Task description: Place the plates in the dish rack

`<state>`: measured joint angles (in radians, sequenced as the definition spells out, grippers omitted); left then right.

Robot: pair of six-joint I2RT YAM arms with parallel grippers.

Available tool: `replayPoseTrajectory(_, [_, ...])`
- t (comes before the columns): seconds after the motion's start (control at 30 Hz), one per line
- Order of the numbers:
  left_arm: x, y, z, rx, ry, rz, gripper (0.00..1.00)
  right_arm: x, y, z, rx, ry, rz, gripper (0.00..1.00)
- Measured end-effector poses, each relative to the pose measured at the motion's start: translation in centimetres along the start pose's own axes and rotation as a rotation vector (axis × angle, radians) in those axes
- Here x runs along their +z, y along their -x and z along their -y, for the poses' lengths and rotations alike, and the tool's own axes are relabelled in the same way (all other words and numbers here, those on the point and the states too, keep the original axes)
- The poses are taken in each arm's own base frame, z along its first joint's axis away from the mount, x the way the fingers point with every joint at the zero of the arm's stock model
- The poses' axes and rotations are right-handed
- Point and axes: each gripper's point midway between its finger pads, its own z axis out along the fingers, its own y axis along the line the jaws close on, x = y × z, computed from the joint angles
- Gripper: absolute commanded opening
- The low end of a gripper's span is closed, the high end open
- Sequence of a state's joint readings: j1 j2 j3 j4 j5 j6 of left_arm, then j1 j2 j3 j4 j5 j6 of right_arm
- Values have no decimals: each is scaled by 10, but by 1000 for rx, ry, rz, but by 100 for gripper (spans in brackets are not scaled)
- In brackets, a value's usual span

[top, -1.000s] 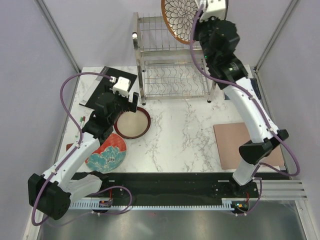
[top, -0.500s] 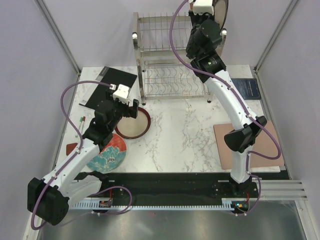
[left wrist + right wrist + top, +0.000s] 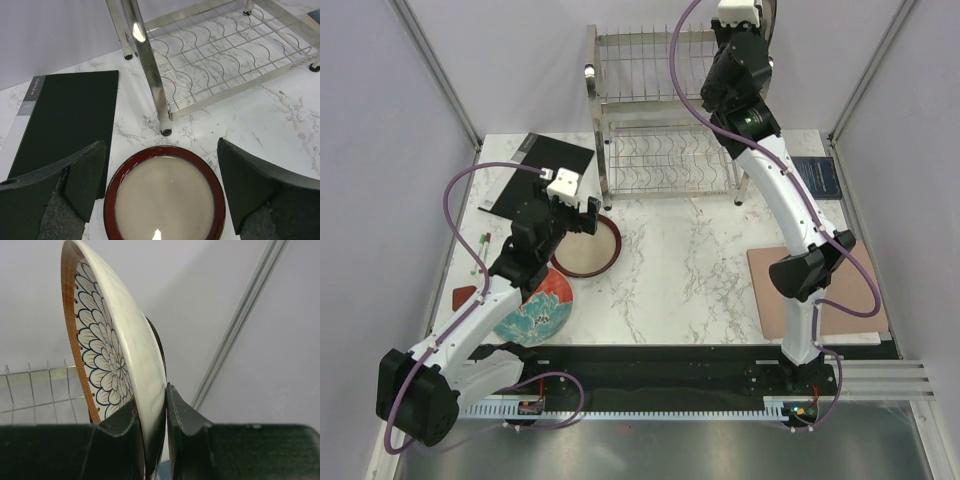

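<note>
My right gripper (image 3: 756, 20) is shut on the rim of the brown plate with white petals (image 3: 770, 18). It holds the plate on edge, high above the right end of the dish rack (image 3: 660, 110). In the right wrist view the plate (image 3: 107, 350) stands upright between my gripper's (image 3: 165, 396) fingers. My left gripper (image 3: 575, 208) is open well above the dark-red-rimmed beige plate (image 3: 586, 248), which lies flat on the table. The red plate with teal flowers (image 3: 535, 310) lies under my left arm. The black-checked plate shows only its edge, behind the petal plate.
A black board (image 3: 535, 172) lies left of the rack, and also shows in the left wrist view (image 3: 65, 120). A pinkish-brown board (image 3: 810, 290) lies at the right and a dark blue book (image 3: 817, 178) beside the rack. The rack's lower shelf (image 3: 220, 55) is bare.
My right arm has swung the petal plate right and turned it edge-on over the rack's right end. My left arm has barely moved.
</note>
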<state>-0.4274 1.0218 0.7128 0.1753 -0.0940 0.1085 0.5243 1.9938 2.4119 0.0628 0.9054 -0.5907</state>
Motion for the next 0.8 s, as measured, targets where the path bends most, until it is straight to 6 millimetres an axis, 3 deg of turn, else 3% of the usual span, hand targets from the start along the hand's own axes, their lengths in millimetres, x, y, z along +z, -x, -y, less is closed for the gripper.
replayPoseTrajectory(0.2, [3, 1, -2, -4, 13, 23, 99, 12, -19, -1, -51, -3, -30, 0])
replayPoseTrajectory(0.6, [21, -37, -3, 24, 40, -77, 100, 23, -69, -43, -112, 55, -91, 0])
replayPoseTrajectory(0.8, [26, -48, -3, 29, 45, -107, 100, 32, -85, -46, -118, 51, -105, 0])
